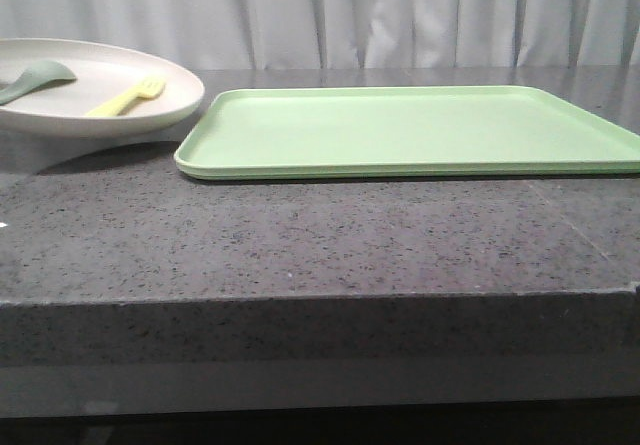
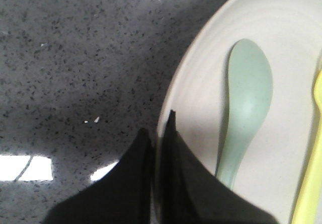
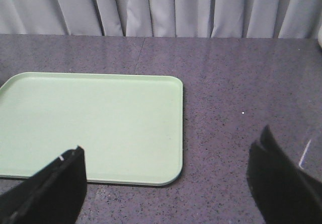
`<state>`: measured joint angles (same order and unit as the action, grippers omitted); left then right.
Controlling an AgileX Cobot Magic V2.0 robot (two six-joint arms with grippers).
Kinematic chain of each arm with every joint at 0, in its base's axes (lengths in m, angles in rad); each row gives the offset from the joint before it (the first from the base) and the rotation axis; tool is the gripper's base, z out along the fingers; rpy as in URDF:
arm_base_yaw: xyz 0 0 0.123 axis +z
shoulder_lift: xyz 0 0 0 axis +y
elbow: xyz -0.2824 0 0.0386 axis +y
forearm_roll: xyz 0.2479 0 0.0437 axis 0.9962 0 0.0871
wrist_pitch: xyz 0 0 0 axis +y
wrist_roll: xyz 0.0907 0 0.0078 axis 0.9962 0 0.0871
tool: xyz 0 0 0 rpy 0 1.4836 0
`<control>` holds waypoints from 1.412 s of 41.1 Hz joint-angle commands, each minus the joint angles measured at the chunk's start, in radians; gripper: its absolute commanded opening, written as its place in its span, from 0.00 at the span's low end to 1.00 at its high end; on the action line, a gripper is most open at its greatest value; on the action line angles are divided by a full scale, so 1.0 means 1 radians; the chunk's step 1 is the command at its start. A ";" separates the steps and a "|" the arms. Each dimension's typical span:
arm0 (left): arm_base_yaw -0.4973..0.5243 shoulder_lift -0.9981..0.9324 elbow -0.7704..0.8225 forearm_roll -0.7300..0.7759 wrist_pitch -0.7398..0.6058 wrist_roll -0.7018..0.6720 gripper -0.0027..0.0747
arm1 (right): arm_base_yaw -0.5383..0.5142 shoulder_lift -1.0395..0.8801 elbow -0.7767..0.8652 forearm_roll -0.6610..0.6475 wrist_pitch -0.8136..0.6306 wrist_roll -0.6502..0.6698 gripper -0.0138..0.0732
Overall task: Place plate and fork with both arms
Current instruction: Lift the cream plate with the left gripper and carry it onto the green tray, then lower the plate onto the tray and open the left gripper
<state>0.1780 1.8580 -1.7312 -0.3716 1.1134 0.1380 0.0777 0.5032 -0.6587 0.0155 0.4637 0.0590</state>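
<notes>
Cream plate [image 1: 165,105] appears lifted off the dark stone counter [image 1: 300,235], shadow beneath, just left of the green tray [image 1: 400,130]. Yellow fork [image 1: 127,96] and grey-green spoon [image 1: 35,79] lie inside the plate, apart. Left gripper [image 2: 160,133]: fingers nearly together, clamped on the plate rim. Right gripper [image 3: 168,173]: jaws spread wide, holding nothing, above the tray's edge and the counter.
</notes>
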 commanded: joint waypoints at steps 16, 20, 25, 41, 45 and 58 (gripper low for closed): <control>-0.076 -0.049 -0.046 -0.209 -0.009 -0.015 0.01 | -0.004 0.011 -0.038 0.000 -0.085 -0.005 0.91; -0.138 -0.048 -0.046 -0.209 -0.035 -0.044 0.01 | -0.004 0.011 -0.038 0.000 -0.086 -0.005 0.91; -0.212 -0.043 -0.046 -0.209 -0.077 -0.094 0.01 | -0.004 0.011 -0.038 0.000 -0.086 -0.005 0.91; -0.448 0.026 -0.046 -0.225 -0.221 -0.206 0.01 | -0.004 0.011 -0.038 0.000 -0.086 -0.005 0.91; -0.498 0.052 -0.046 -0.235 -0.274 -0.224 0.01 | -0.004 0.011 -0.038 0.000 -0.086 -0.005 0.91; -0.576 0.139 -0.097 -0.292 -0.330 -0.230 0.01 | -0.001 0.011 -0.038 0.000 -0.085 -0.005 0.91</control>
<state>-0.3766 2.0440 -1.7743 -0.6037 0.8400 -0.0714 0.0777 0.5032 -0.6587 0.0155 0.4620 0.0590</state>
